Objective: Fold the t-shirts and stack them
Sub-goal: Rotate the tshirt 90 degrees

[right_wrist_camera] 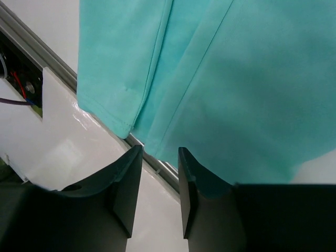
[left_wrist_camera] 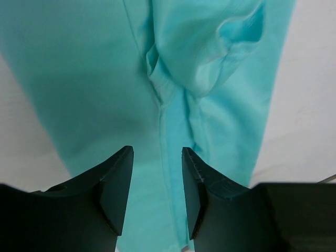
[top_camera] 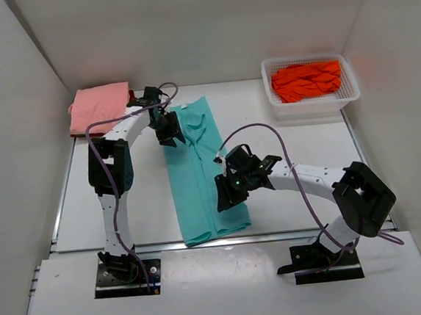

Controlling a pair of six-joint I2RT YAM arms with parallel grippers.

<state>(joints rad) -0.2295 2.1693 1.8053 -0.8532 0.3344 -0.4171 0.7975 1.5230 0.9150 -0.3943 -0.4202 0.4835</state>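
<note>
Cloth status: we find the soft teal cloth t-shirt (top_camera: 197,175) lying flat on the white table (top_camera: 307,171). It is folded lengthwise into a long narrow strip that runs from the far middle of the surface down to the near edge, where its hem meets the metal rail (right_wrist_camera: 26,37). The far end is rumpled, with a sleeve and seams bunched together in the left wrist view. The left fingers (left_wrist_camera: 116,184) hang over that far end, spread with a modest gap; we see only teal cloth through the gap, and nothing is pinched. The right fingers (right_wrist_camera: 123,184) hang over the near hem at the strip's right side, likewise spread and holding nothing. Whether either pair touches the cloth we cannot tell. The folded salmon pink cloth t-shirt (top_camera: 100,108) sits at the far left corner of the table, well apart from the teal one. The bright orange cloth t-shirt (top_camera: 305,80) lies crumpled inside the white mesh plastic basket (top_camera: 315,105) at the far right.
</note>
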